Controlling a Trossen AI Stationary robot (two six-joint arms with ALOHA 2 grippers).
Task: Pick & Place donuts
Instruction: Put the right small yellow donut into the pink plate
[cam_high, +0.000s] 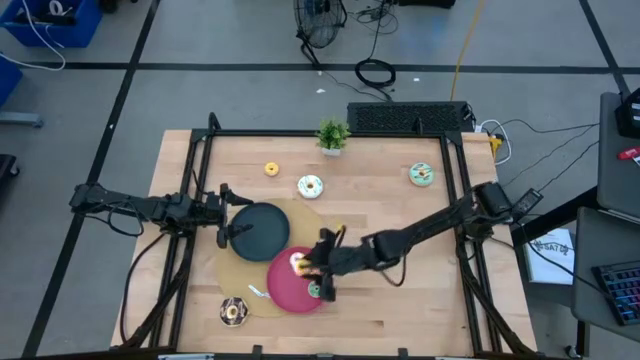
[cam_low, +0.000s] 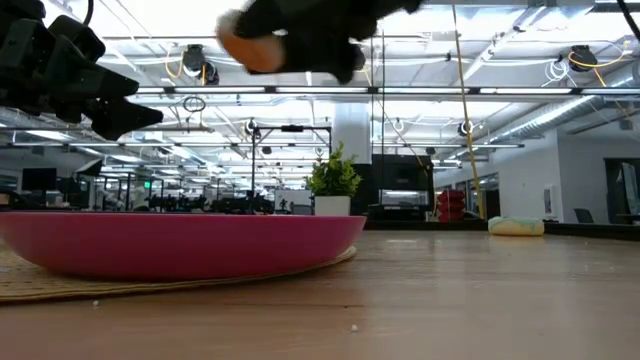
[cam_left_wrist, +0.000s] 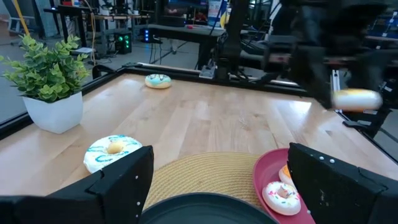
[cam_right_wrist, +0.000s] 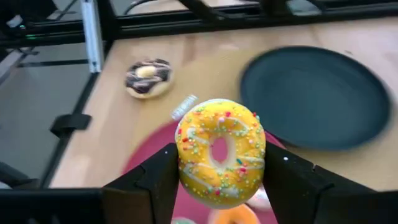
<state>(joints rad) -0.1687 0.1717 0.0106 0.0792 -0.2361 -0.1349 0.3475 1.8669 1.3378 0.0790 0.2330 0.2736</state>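
Wooden desk (cam_high: 400, 300) below, my right end effector (cam_right_wrist: 219, 163) pinches a yellow sprinkled donut (cam_right_wrist: 220, 151) above the pink plate (cam_high: 290, 292), lower centre; next, lower and release. Left end effector (cam_high: 228, 212) waits spread.

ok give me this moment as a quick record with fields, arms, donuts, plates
right gripper: above the pink plate, fingers shut on the yellow donut
left gripper: at the dark plate, fingers open, holding nothing
on pink plate: pink-white donut, an orange one partly hidden beside it
on bare table: white donut, small yellow donut, mint donut, chocolate donut
dark plate: no donuts on it
under plates: round woven mat
other: potted plant at the far edge
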